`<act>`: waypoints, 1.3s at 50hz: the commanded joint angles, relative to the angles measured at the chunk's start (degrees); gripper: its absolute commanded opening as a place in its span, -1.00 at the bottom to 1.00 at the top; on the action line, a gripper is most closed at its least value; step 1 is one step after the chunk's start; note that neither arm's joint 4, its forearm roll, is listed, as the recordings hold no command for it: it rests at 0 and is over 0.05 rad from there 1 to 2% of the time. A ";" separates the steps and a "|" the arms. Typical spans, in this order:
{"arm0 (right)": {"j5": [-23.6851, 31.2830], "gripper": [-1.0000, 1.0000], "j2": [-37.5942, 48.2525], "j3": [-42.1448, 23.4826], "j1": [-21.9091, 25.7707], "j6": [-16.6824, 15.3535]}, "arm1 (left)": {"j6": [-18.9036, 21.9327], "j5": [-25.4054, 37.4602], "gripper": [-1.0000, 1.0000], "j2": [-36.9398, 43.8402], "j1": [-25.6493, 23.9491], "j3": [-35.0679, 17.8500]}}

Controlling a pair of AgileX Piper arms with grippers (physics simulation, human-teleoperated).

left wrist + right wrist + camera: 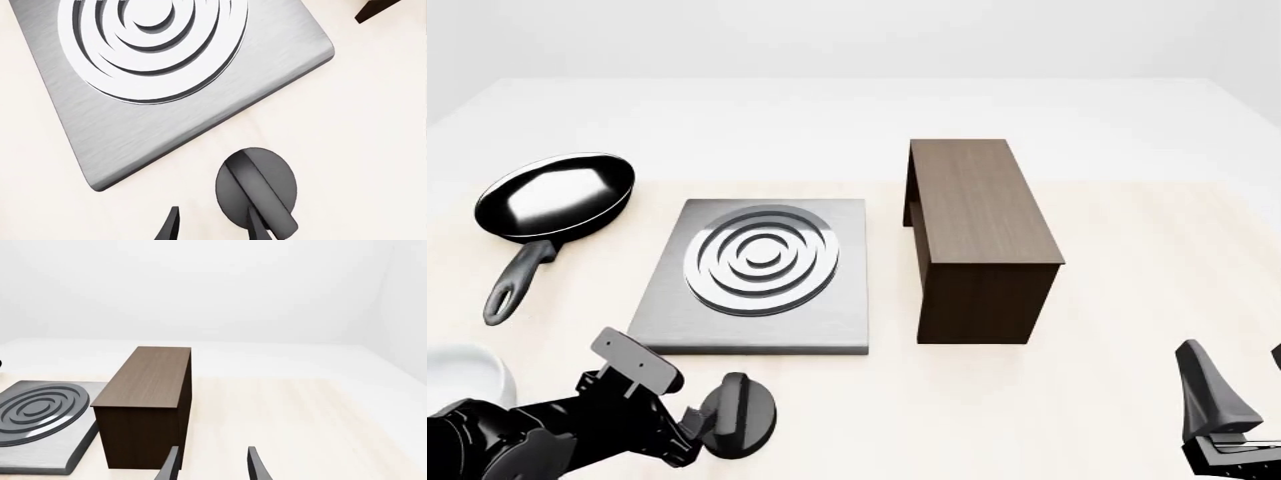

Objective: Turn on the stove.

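The stove (841, 300) is a flat grey metal slab with a burner (761, 258) of concentric silver rings, lying left of the table's middle. Its black oval knob (745, 410) lies on the table just in front of the slab. My left gripper (701, 425) is low at the knob's left side. In the left wrist view the stove (167, 130) fills the upper part. There the left gripper (212, 227) is open, one fingertip (257, 225) against the knob's (257, 185) raised ridge, the other over bare table. My right gripper (1241, 375) is open and empty at the front right; its wrist view (212, 465) shows the same.
A black frying pan (557, 195) lies at the far left, its handle pointing toward me. A tall dark brown wooden cabinet (981, 220) stands right of the stove and shows in the right wrist view (143, 405). A white rounded object (461, 370) sits at the front left edge.
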 commanded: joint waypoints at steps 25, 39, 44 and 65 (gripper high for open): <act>0.00 1.00 0.01 0.00 0.00 -0.01 | -5.81 2.22 1.00 4.26 -8.74 -4.52; -0.01 1.00 0.01 0.00 0.01 -0.01 | -5.82 4.74 1.00 -0.02 -8.34 -3.44; 0.00 1.00 -0.01 0.00 -0.01 -0.01 | -5.84 6.01 1.00 -1.87 -8.11 -3.23; 0.00 1.00 0.01 0.00 0.00 0.01 | -7.93 18.75 1.00 -16.65 -6.78 -7.11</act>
